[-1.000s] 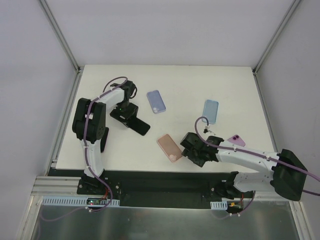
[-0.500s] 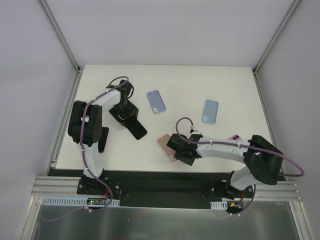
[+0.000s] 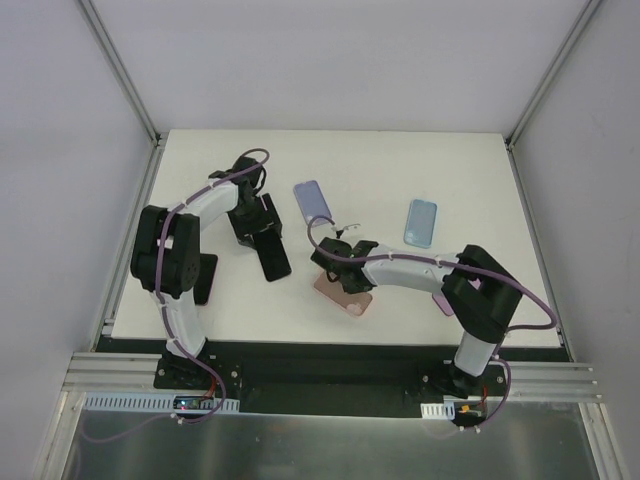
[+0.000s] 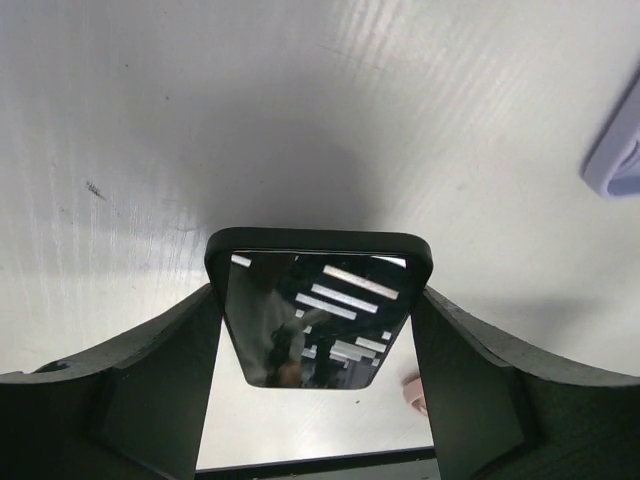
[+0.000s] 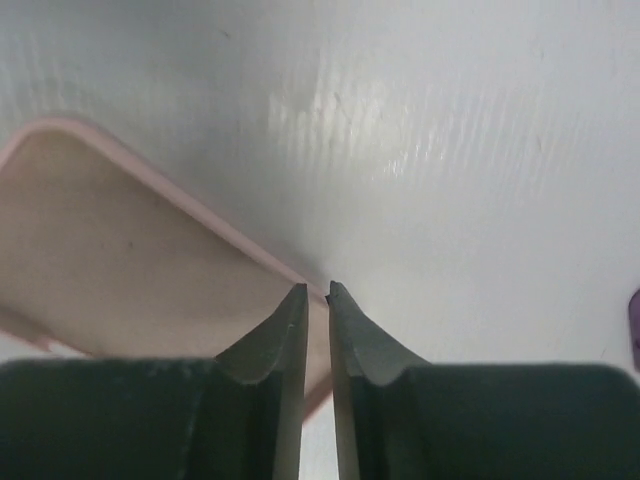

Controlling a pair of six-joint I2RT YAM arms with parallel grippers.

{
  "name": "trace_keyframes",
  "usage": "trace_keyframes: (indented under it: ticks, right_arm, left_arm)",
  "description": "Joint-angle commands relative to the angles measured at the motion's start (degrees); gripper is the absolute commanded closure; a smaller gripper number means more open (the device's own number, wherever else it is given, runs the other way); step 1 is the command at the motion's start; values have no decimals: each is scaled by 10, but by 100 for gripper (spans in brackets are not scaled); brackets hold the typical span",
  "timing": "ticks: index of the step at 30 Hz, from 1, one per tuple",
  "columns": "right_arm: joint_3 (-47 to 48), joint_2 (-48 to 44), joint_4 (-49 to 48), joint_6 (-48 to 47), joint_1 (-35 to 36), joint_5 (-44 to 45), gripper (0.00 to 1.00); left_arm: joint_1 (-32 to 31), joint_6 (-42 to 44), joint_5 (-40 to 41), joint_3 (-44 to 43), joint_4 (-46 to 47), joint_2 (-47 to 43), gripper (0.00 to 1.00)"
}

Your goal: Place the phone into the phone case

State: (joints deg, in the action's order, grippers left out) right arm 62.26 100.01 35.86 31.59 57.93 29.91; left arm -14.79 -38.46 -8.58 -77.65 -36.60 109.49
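My left gripper [image 3: 257,226] is shut on a black phone [image 3: 273,260], gripping its sides just above the table at the left centre. In the left wrist view the phone's glossy screen [image 4: 315,315] sits between both fingers [image 4: 160,385]. An empty pink phone case [image 3: 347,296] lies open side up in the front middle. My right gripper [image 3: 336,260] is at its far edge. In the right wrist view the fingertips [image 5: 317,291] are nearly together, straddling the case's rim [image 5: 200,200].
A lavender case [image 3: 312,203] lies behind the pink one and shows at the left wrist view's right edge [image 4: 622,150]. A blue case [image 3: 421,222] lies at the right. A purple phone [image 3: 444,301] is mostly hidden under the right arm.
My right arm has moved back and slightly left, from the pink case's right side to its far edge. My left gripper has turned the black phone almost in place.
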Motion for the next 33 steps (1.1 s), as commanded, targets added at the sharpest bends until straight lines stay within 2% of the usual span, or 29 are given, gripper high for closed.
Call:
trace_keyframes:
  ticks: [1,5,6,8,9,10,11,13,15,16,19,23,27,33]
  right_arm:
    - [26,20,-30,-190,-33,-19,89]
    - [-24,-6,-165,-311,-54,-80,91]
    - [-27,-16,-174,-340,-64,-80,91]
    - [6,-22,-133,-318,-86,-86,88]
    - [24,-24,-104,-263,-107,-96,84]
    - [40,-25,-78,-242,-114,-116,73]
    - [55,-40,-45,-225,-116,-118,66]
    - [45,-64,-36,-161,-114,-115,49]
    - [16,-100,-33,-104,-114,-114,42]
    - [7,-111,-21,-38,-113,-110,41]
    - [-32,-152,-1,82,-105,-88,40]
    - [-52,-176,32,179,-80,-55,46]
    - [-53,-155,42,189,-67,-33,50]
    - [-76,-127,25,184,-62,-20,51]
  left_arm:
    - [4,65,-22,15,1,-70,100]
    - [4,79,-20,34,4,-86,100]
    - [4,79,-19,37,4,-87,100]
    - [5,80,-22,44,5,-86,100]
    - [5,81,-26,45,5,-85,100]
    - [5,82,-27,46,6,-84,100]
    - [5,81,-30,46,6,-84,100]
    - [5,80,-35,45,7,-83,100]
    - [5,80,-43,44,9,-82,100]
    - [6,80,-45,43,9,-81,100]
    - [6,80,-52,46,11,-81,100]
    - [6,80,-60,46,14,-81,100]
    - [6,83,-75,44,14,-77,100]
    - [7,90,-86,39,14,-75,100]
